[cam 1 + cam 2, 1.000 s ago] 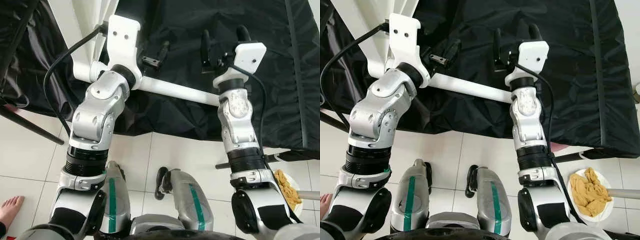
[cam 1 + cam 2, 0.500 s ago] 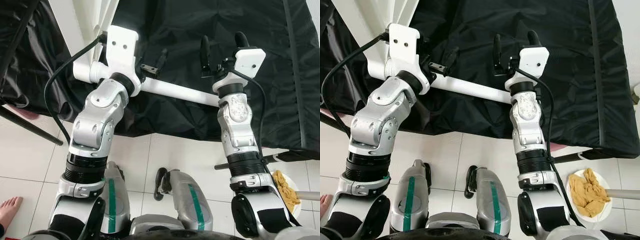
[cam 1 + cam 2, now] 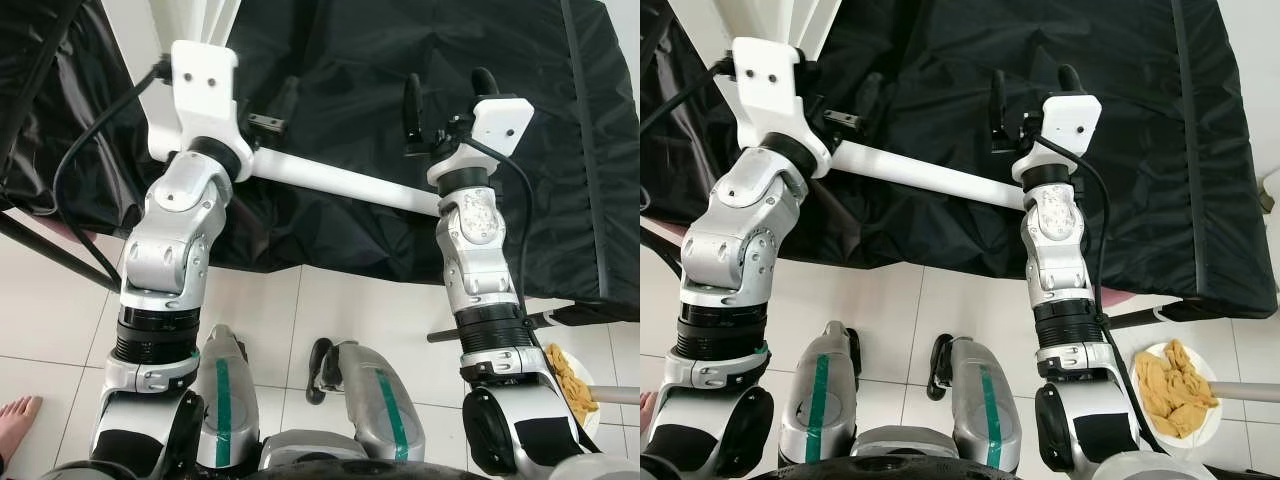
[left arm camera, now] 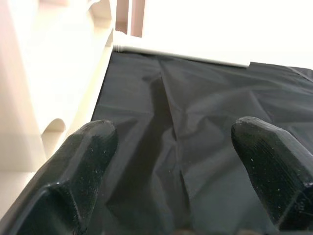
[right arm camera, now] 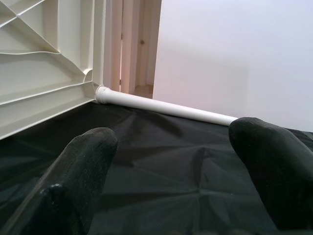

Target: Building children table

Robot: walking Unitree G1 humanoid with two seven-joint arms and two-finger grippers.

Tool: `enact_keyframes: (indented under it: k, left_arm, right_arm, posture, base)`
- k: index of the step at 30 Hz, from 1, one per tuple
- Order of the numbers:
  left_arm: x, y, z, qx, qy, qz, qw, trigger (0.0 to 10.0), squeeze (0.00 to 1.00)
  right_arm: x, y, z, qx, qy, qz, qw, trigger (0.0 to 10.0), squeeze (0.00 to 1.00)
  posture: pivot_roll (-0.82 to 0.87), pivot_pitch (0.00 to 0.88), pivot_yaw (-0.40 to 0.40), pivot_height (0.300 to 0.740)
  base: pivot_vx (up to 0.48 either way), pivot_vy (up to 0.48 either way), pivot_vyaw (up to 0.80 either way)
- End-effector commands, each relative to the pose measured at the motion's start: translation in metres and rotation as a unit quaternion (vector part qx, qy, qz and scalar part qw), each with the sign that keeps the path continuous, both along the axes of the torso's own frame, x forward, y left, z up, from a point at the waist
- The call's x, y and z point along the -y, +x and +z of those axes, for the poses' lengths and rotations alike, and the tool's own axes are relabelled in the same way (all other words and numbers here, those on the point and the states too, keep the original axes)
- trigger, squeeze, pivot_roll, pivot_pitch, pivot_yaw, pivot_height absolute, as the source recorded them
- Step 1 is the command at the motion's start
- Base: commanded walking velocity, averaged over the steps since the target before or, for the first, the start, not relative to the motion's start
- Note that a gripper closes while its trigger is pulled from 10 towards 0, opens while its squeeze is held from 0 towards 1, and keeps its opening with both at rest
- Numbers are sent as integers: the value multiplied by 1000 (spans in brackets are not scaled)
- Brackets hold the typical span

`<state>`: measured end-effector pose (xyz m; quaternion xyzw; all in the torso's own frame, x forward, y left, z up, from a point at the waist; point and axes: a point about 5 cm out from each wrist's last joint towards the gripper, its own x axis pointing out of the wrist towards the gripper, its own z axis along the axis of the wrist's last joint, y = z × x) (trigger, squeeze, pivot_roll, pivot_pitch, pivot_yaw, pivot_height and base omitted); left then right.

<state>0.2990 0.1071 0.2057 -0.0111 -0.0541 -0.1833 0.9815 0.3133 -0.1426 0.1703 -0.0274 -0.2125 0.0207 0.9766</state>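
Observation:
A white tabletop [image 3: 185,25] with a ribbed underside [image 5: 44,73] stands at the far left of a black cloth [image 3: 350,60]. One white table leg [image 3: 340,185] lies across the cloth just under both wrists. Another white leg [image 5: 166,107] runs from the tabletop's corner at the far side. My left gripper [image 3: 270,108] hovers over the cloth beside the tabletop, open and holding nothing; its fingers [image 4: 88,152] stand wide apart. My right gripper [image 3: 447,88] hovers above the middle of the cloth, open, with fingers [image 5: 90,161] wide apart and nothing between them.
The black-covered surface ends just before my legs, over white floor tiles [image 3: 330,310]. A white plate [image 3: 1200,425] of yellow stuff sits on the floor at the right. A dark rod [image 3: 545,318] sticks out at the right. A person's bare foot [image 3: 15,425] is at the lower left.
My left arm has swung to the left, towards the tabletop, with its gripper still open. The right arm has hardly moved.

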Motion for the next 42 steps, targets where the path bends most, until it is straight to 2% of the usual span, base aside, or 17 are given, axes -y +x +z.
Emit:
enact_keyframes:
  k: [1,18,35,42]
  left_arm:
    - [0,1,-2,3,8,13,1000,10000,0]
    - [1,4,-6,12,32,22,999,10000,0]
    - [2,5,-12,16,44,28,999,10000,0]
    - [-3,4,-14,20,51,40,998,10000,0]
  right_arm:
    - [4,-3,-2,1,6,-12,1000,10000,0]
    - [4,-3,-5,7,21,-31,999,10000,0]
    - [8,-5,-8,6,27,-32,999,10000,0]
    - [6,-4,-7,8,18,-24,1000,10000,0]
  posture:
    - [121,43,-85,740]
    - [120,11,-40,740]
    - [110,0,-49,740]
    - [116,0,-61,740]
  base:
    - [0,0,0]
    - [0,0,0]
    - [0,0,0]
    - [0,0,0]
